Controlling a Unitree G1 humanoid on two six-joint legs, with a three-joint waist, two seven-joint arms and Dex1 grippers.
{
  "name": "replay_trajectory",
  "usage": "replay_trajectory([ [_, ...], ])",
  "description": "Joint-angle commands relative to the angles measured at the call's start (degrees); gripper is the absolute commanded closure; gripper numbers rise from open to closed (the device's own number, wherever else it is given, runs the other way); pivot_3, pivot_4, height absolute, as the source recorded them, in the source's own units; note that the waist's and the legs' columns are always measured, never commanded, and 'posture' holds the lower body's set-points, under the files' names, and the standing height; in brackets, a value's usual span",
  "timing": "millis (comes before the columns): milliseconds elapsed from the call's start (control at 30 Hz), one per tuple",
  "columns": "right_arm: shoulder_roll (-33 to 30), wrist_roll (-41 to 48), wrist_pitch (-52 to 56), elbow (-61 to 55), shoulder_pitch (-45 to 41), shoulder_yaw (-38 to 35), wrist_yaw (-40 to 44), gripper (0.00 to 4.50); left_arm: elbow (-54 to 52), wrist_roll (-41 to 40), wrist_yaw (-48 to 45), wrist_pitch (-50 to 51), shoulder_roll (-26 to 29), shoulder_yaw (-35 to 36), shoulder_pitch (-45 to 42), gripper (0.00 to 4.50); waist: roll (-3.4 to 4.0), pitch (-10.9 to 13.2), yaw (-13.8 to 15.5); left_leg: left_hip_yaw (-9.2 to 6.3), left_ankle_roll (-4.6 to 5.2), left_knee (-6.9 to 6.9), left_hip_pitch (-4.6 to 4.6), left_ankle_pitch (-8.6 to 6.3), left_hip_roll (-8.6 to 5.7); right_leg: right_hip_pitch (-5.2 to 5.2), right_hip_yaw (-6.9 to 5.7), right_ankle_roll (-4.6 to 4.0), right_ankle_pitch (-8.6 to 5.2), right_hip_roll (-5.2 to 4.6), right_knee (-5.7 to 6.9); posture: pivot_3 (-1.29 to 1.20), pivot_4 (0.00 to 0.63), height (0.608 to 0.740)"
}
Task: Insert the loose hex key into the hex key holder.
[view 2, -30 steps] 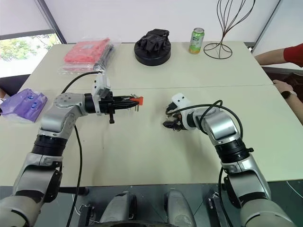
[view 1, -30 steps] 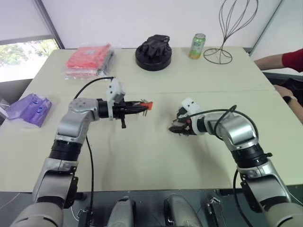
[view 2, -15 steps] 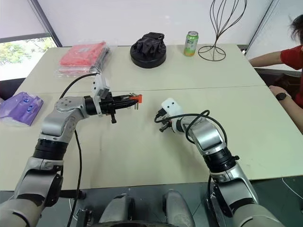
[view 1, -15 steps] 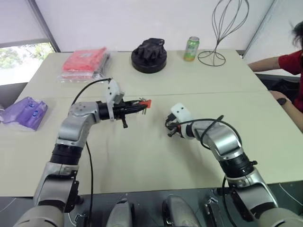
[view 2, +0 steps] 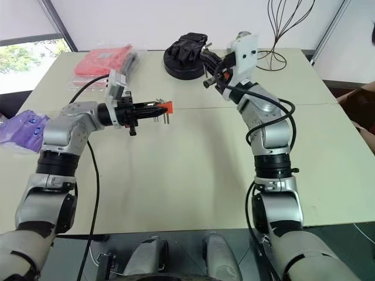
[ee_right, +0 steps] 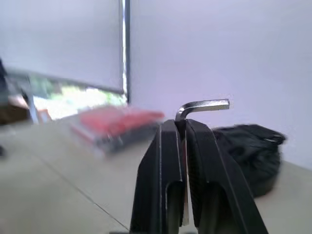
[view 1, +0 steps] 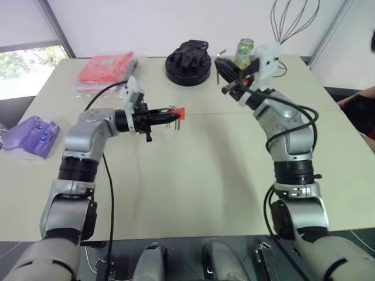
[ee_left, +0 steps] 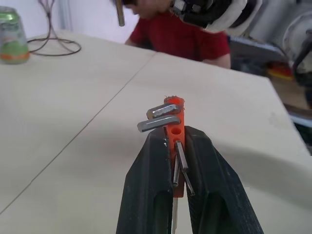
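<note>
your right gripper [ee_right: 184,127], clamped on the loose hex key [ee_right: 202,107], has lifted off the table, now up beyond the hex key holder [ee_left: 174,127]. left gripper [ee_left: 174,141] pinches that holder. align next.

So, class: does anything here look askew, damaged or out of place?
Nothing stands out. The left gripper holds the hex key holder above the table; the right gripper holds the loose hex key raised, apart from it.
</note>
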Motion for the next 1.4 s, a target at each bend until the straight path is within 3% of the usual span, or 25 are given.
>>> replay_trajectory([
  [33, 2.34, 8.8, 5.46, -9.54, -0.66, -2.75, -2.5, 4.46, 1.66, -0.58, -2.61, -0.11, -0.53, -0.15, -3.16, 4.5, 0.01, 0.0, 0.02, 0.0, -0.02, 0.0, 0.01, 0.01, 0.0, 0.0, 0.0, 0.0, 0.0, 0.0, 0.0, 0.0, 0.15, 0.74],
  [367, 2.13, 14.77, 12.69, -18.17, 3.26, -0.59, -5.02, 4.46, 11.32, 1.52, -4.29, -5.6, -3.84, 0.74, -9.87, 4.5, 0.0, 0.0, 0.09, -0.09, 0.1, 0.0, 0.02, -0.06, -0.06, -0.01, -0.02, 0.0, 0.0, 0.04, 0.06, 0.0, 0.15, 0.74],
  [1400, -0.33, 12.92, 11.49, -17.98, 5.26, 1.94, -5.35, 4.46, 10.17, 2.31, -3.58, -7.35, -5.79, 0.83, -8.96, 4.5, 0.0, 0.0, 0.03, -0.09, 0.11, 0.0, 0.01, -0.06, -0.06, -0.04, -0.01, 0.0, 0.0, 0.06, 0.09, 0.0, 0.15, 0.74],
])
